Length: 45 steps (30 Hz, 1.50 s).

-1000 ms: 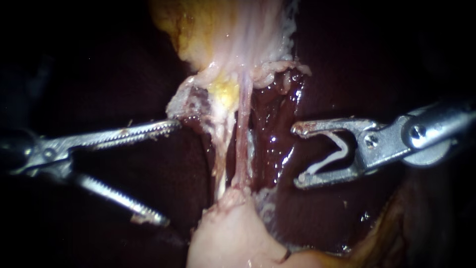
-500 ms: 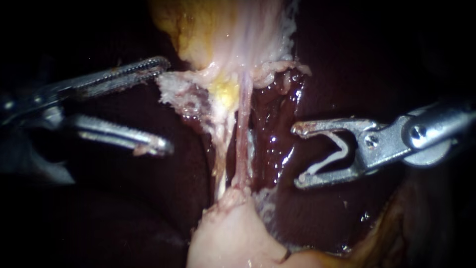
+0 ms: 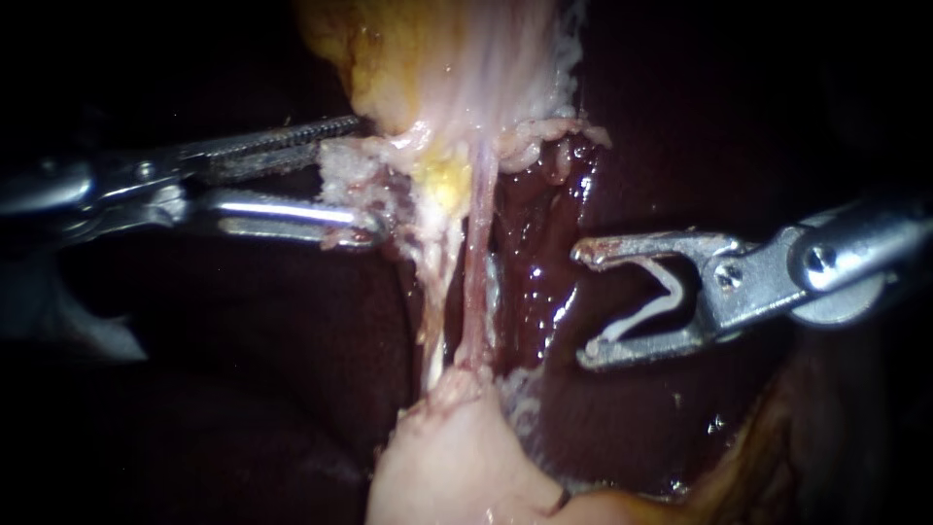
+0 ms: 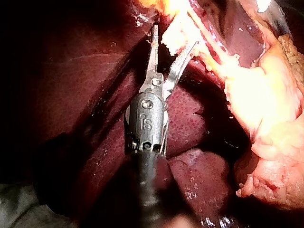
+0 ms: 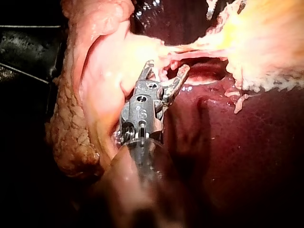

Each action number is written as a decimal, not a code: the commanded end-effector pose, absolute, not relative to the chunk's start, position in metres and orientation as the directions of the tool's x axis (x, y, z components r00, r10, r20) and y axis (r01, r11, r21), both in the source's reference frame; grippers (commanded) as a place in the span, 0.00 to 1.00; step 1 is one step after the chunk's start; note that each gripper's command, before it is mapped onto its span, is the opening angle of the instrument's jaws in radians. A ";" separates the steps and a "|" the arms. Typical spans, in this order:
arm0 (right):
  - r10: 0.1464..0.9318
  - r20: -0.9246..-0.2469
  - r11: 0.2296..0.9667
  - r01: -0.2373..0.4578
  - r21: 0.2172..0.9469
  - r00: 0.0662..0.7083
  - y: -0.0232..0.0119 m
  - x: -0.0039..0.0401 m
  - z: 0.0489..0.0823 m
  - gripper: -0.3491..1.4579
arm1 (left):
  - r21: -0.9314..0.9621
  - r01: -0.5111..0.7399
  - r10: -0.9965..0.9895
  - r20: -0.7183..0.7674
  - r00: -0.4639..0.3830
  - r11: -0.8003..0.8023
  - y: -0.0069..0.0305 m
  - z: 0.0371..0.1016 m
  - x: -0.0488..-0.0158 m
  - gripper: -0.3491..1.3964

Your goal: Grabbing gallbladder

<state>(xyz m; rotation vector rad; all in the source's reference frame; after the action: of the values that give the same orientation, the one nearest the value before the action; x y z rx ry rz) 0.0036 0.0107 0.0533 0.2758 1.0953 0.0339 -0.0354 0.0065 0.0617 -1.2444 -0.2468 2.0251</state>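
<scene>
Endoscope view, gallbladder (image 3: 457, 68) pale, yellowish, glistening, frayed white edge

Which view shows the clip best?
Endoscope view: the white clip shows side-on, held in the jaws of the right instrument. Right wrist view sees that instrument from behind, clip not discernible; left wrist view misses it.

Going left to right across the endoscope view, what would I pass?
The left tool, open at frayed pale tissue → yellow patch → thin pink tube → wet dark-red liver → right tool, holding a white clip.
</scene>
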 end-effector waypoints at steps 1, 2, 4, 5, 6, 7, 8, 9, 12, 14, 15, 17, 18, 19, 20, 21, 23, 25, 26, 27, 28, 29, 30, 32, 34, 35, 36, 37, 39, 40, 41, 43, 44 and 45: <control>0.163 -0.873 0.965 0.109 0.237 0.461 0.0107 0.0036 0.0533 0.47 | -0.512 -0.486 0.676 -0.691 -0.257 -0.708 0.0064 0.0618 -0.0356 0.47; 0.163 -0.872 0.965 0.108 0.237 0.461 0.0107 0.0036 0.0533 0.47 | -0.512 -0.485 0.676 -0.689 -0.260 -0.709 0.0064 0.0619 -0.0357 0.46; 0.163 -0.872 0.965 0.108 0.237 0.461 0.0107 0.0036 0.0533 0.47 | -0.518 -0.484 0.681 -0.686 -0.257 -0.705 0.0064 0.0621 -0.0362 0.43; 0.163 -0.872 0.965 0.108 0.237 0.461 0.0107 0.0036 0.0533 0.47 | -0.523 -0.484 0.685 -0.683 -0.254 -0.701 0.0065 0.0621 -0.0364 0.42; 0.163 -0.872 0.965 0.108 0.237 0.461 0.0107 0.0036 0.0533 0.47 | -0.525 -0.482 0.685 -0.683 -0.254 -0.701 0.0065 0.0621 -0.0365 0.39; 0.163 -0.872 0.965 0.108 0.237 0.461 0.0107 0.0036 0.0533 0.47 | -0.525 -0.483 0.685 -0.683 -0.254 -0.701 0.0065 0.0621 -0.0366 0.36; 0.163 -0.872 0.965 0.108 0.237 0.461 0.0107 0.0036 0.0533 0.47 | -0.530 -0.482 0.690 -0.679 -0.251 -0.698 0.0065 0.0621 -0.0366 0.32; 0.163 -0.872 0.965 0.108 0.237 0.461 0.0107 0.0036 0.0533 0.47 | -0.534 -0.483 0.694 -0.676 -0.248 -0.694 0.0065 0.0621 -0.0365 0.29; 0.163 -0.872 0.965 0.108 0.237 0.461 0.0107 0.0036 0.0533 0.47 | -0.549 -0.484 0.707 -0.666 -0.240 -0.681 0.0067 0.0617 -0.0361 0.21; 0.163 -0.872 0.965 0.108 0.237 0.461 0.0107 0.0036 0.0533 0.47 | -0.557 -0.482 0.713 -0.660 -0.237 -0.676 0.0070 0.0612 -0.0356 0.14; 0.163 -0.872 0.965 0.108 0.237 0.461 0.0107 0.0036 0.0534 0.47 | -0.562 -0.482 0.717 -0.656 -0.234 -0.672 0.0071 0.0610 -0.0355 0.13; 0.169 -0.871 0.964 0.105 0.243 0.461 0.0107 0.0036 0.0534 0.47 | -0.578 -0.484 0.731 -0.644 -0.225 -0.657 0.0073 0.0603 -0.0351 0.00; 0.169 -0.871 0.964 0.105 0.243 0.461 0.0107 0.0036 0.0534 0.47 | -0.586 -0.486 0.740 -0.635 -0.221 -0.648 0.0074 0.0600 -0.0350 0.00; 0.169 -0.871 0.964 0.105 0.243 0.461 0.0107 0.0036 0.0534 0.47 | -0.589 -0.483 0.742 -0.631 -0.227 -0.648 0.0074 0.0597 -0.0348 0.00; 0.169 -0.871 0.964 0.105 0.243 0.461 0.0107 0.0036 0.0534 0.47 | -0.602 -0.485 0.756 -0.615 -0.226 -0.634 0.0074 0.0593 -0.0346 0.00; 0.169 -0.871 0.964 0.105 0.243 0.461 0.0107 0.0036 0.0534 0.47 | -0.610 -0.487 0.765 -0.602 -0.228 -0.625 0.0074 0.0590 -0.0345 0.00; 0.169 -0.871 0.964 0.105 0.243 0.461 0.0107 0.0036 0.0534 0.47 | -0.636 -0.502 0.799 -0.557 -0.228 -0.586 0.0073 0.0581 -0.0343 0.00; 0.169 -0.871 0.964 0.105 0.243 0.461 0.0107 0.0036 0.0534 0.47 | -0.646 -0.507 0.812 -0.536 -0.231 -0.570 0.0073 0.0573 -0.0339 0.00; 0.169 -0.871 0.964 0.105 0.243 0.461 0.0107 0.0036 0.0534 0.47 | -0.652 -0.507 0.817 -0.528 -0.231 -0.564 0.0074 0.0567 -0.0336 0.00; 0.169 -0.871 0.964 0.106 0.243 0.461 0.0107 0.0036 0.0534 0.47 | -0.657 -0.506 0.822 -0.522 -0.228 -0.558 0.0076 0.0561 -0.0333 0.00; 0.169 -0.871 0.964 0.106 0.243 0.461 0.0107 0.0036 0.0533 0.47 | -0.662 -0.503 0.824 -0.518 -0.228 -0.555 0.0080 0.0553 -0.0329 0.00; 0.169 -0.871 0.964 0.106 0.243 0.461 0.0107 0.0036 0.0533 0.47 | -0.668 -0.498 0.826 -0.514 -0.229 -0.554 0.0084 0.0546 -0.0325 0.00; 0.169 -0.871 0.964 0.106 0.243 0.461 0.0107 0.0035 0.0534 0.47 | -0.667 -0.502 0.828 -0.512 -0.227 -0.550 0.0088 0.0539 -0.0321 0.00; 0.168 -0.871 0.964 0.106 0.243 0.461 0.0107 0.0035 0.0533 0.47 | -0.667 -0.510 0.832 -0.511 -0.218 -0.543 0.0097 0.0526 -0.0312 0.00; 0.168 -0.871 0.964 0.106 0.243 0.461 0.0107 0.0035 0.0533 0.47 | -0.669 -0.517 0.835 -0.513 -0.199 -0.534 0.0107 0.0513 -0.0302 0.00; 0.168 -0.871 0.964 0.106 0.243 0.461 0.0107 0.0035 0.0533 0.47 | -0.670 -0.519 0.836 -0.514 -0.192 -0.531 0.0112 0.0508 -0.0296 0.00; 0.168 -0.871 0.964 0.106 0.243 0.461 0.0107 0.0035 0.0533 0.47 | -0.671 -0.521 0.837 -0.513 -0.189 -0.528 0.0114 0.0505 -0.0293 0.00; 0.168 -0.871 0.964 0.106 0.243 0.461 0.0107 0.0035 0.0533 0.47 | -0.670 -0.524 0.838 -0.513 -0.187 -0.527 0.0115 0.0503 -0.0290 0.00; 0.168 -0.871 0.964 0.106 0.243 0.461 0.0107 0.0035 0.0534 0.47 | -0.670 -0.526 0.839 -0.513 -0.184 -0.525 0.0116 0.0502 -0.0287 0.00; 0.168 -0.871 0.964 0.106 0.243 0.461 0.0107 0.0035 0.0534 0.47 | -0.669 -0.527 0.839 -0.513 -0.183 -0.524 0.0115 0.0503 -0.0286 0.00; 0.168 -0.871 0.964 0.106 0.243 0.461 0.0107 0.0035 0.0534 0.47 | -0.668 -0.529 0.839 -0.513 -0.182 -0.523 0.0115 0.0503 -0.0286 0.00; 0.168 -0.871 0.964 0.106 0.243 0.461 0.0107 0.0035 0.0534 0.47 | -0.667 -0.531 0.839 -0.513 -0.181 -0.522 0.0115 0.0503 -0.0288 0.00; 0.168 -0.871 0.964 0.106 0.243 0.461 0.0107 0.0035 0.0534 0.47 | -0.667 -0.532 0.839 -0.513 -0.181 -0.522 0.0115 0.0503 -0.0288 0.00; 0.168 -0.871 0.964 0.106 0.243 0.461 0.0107 0.0035 0.0534 0.47 | -0.667 -0.532 0.839 -0.513 -0.181 -0.522 0.0115 0.0504 -0.0289 0.00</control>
<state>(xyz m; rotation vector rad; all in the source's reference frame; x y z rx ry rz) 0.0035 0.0107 0.0534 0.2792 1.0947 0.0390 -0.0288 0.0115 0.0502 -1.1024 -0.4251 1.8449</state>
